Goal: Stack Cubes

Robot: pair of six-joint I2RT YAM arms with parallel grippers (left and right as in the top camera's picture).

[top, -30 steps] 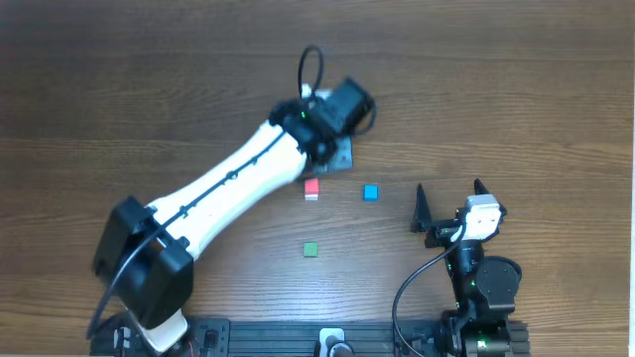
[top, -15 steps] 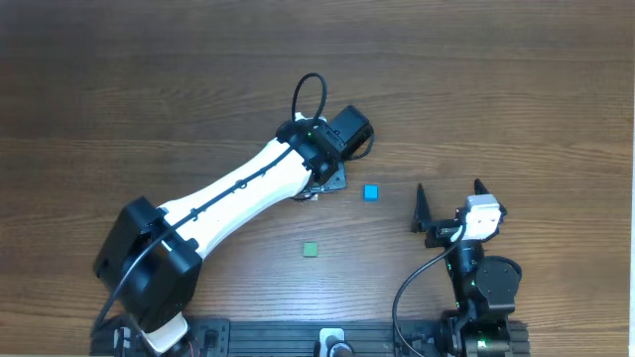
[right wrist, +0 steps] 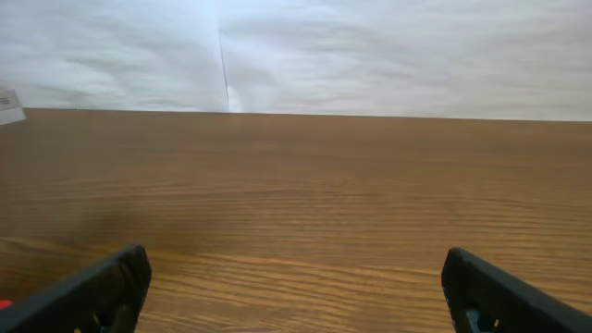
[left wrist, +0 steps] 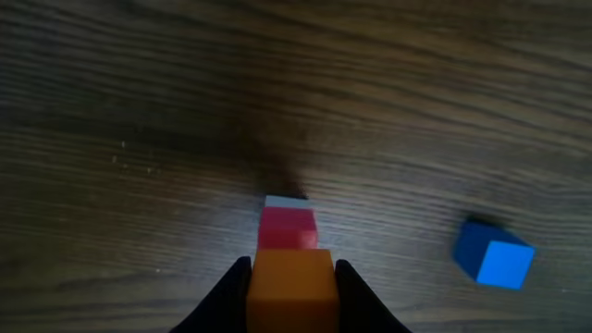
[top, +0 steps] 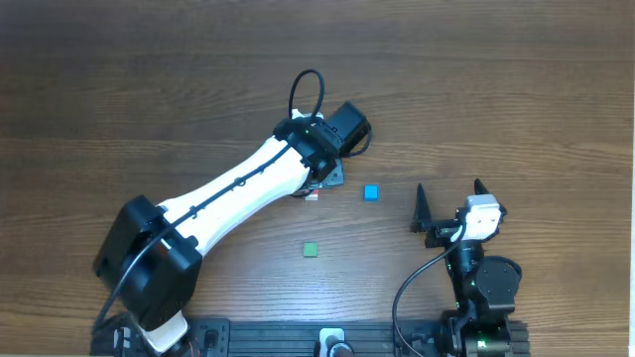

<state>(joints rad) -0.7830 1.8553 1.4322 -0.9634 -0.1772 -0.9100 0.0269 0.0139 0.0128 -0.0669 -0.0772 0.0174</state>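
Left claw (left wrist: 292,270) is clamped on opposite side faces of the orange cube (left wrist: 292,289), which is held over the red cube (left wrist: 288,229); the blue cube (left wrist: 493,255) sits apart at its 3 o'clock. Right claw (top: 447,201) is parked, fingers spread, empty. Assessment: cubes appear light, rigid and smooth-sided; grip square across flat faces to avoid slip.

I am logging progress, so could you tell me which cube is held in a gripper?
The orange cube, clamped in the left gripper; the red cube sits on a white cube, and the blue cube and green cube lie free on the table.
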